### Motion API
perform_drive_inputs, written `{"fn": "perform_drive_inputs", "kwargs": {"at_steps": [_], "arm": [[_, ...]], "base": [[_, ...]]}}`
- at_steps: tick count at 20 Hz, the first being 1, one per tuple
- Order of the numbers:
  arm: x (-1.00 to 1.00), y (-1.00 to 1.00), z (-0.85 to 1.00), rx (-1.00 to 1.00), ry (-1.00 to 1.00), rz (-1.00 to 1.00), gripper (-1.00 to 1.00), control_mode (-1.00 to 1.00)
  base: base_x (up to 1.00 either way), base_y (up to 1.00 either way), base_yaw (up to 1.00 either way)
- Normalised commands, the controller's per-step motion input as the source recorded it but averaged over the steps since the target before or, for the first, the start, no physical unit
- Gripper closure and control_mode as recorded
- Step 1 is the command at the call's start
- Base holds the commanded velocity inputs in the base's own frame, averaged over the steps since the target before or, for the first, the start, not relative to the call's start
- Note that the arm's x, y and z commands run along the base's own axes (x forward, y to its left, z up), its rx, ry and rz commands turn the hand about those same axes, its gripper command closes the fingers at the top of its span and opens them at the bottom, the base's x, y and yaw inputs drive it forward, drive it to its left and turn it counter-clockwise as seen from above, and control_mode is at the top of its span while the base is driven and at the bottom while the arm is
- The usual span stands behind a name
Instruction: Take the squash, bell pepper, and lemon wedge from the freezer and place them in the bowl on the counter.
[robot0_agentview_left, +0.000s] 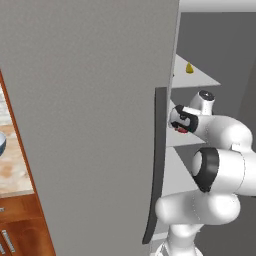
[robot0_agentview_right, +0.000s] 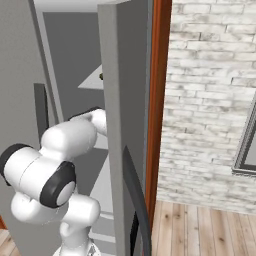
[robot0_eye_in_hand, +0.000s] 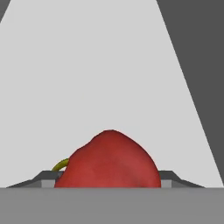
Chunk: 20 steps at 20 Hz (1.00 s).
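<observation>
Inside the open grey freezer (robot0_agentview_left: 90, 100), the white arm reaches onto a pale grey shelf (robot0_eye_in_hand: 109, 65). In the hand view, the red bell pepper (robot0_eye_in_hand: 109, 159) sits between the two dark fingertips (robot0_eye_in_hand: 46, 177), which press against its left and right sides; the jaws stand fairly wide, closed on the pepper. A short yellow-green stem curls out at the pepper's left. Its lower part is hidden behind the grey gripper body at the bottom of that view.

From the left base view, the gripper (robot0_agentview_left: 181, 127) is in view just right of the door's edge and dark curved handle (robot0_agentview_left: 156, 165), with only a sliver of red showing at it. The lemon wedge (robot0_agentview_left: 189, 68) lies on a higher shelf, small and yellow. At the far left, a cut-off edge of the blue-grey bowl (robot0_agentview_left: 2, 144) rests on the beige counter (robot0_agentview_left: 12, 170).

No writing or brand marks can be read anywhere.
</observation>
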Motion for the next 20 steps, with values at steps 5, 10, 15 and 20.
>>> {"fn": "perform_drive_inputs", "kwargs": {"at_steps": [5,10,15,20], "arm": [[-0.48,0.03,0.17,0.0,0.0,0.01,1.0,-1.0],[-0.52,0.09,0.12,0.0,0.0,0.0,1.0,-1.0],[-0.36,0.06,0.28,0.0,0.0,0.02,1.0,-1.0],[-0.26,0.19,0.32,0.0,0.0,0.01,1.0,-1.0]], "base": [[0.0,0.0,0.0],[0.0,0.0,0.0],[0.0,0.0,0.0],[0.0,0.0,0.0]]}}
